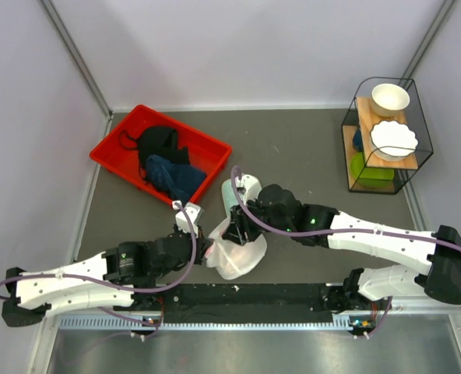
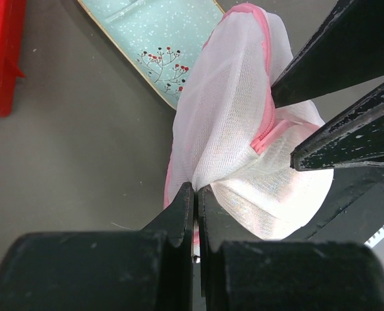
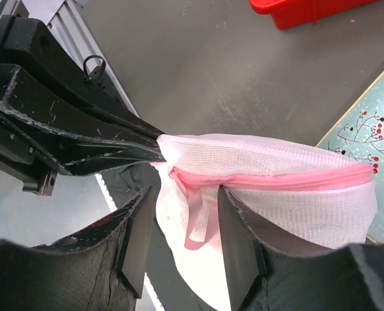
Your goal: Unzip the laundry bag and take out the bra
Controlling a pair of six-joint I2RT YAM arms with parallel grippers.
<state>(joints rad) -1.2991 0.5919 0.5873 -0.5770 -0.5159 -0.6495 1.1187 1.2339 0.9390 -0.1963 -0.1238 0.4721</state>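
- The left gripper (image 2: 195,192) is pinched fully together on a fold of white mesh at one end of the laundry bag (image 3: 276,207). The cloth bunches up where the two fingers meet.
- From that pinch the bag stretches away towards the right gripper (image 3: 184,194) and bulges out past it. Its lower part hangs in the air above the grey table (image 1: 293,148), between the two grippers.
- The right gripper's jaws stand partly apart, one on each side of the bag's near end. I cannot see them squeezing anything.
- A pink ribbon pull loop (image 3: 197,223) hangs in the gap between those jaws, clear of both fingers.
- The pink zipper (image 3: 283,181) runs along the top of the bag, away from the right gripper's fingertips. It looks closed along the part that shows.
- I cannot make out what is inside the mesh.
- A mint green tray (image 2: 159,32) with a small red-berry sprig pattern lies flat just beyond the bag, on the far side from the left gripper.
- Further out from the left gripper sits a red tray (image 1: 110,153), well apart from the bag. It holds a black garment (image 1: 159,144) and a dark blue cloth (image 1: 176,178).
- Well off to the right gripper's outer side stands a black wire rack (image 1: 414,92), with a white bowl (image 1: 390,97) and a scalloped white dish (image 1: 392,140) on its wooden shelves.
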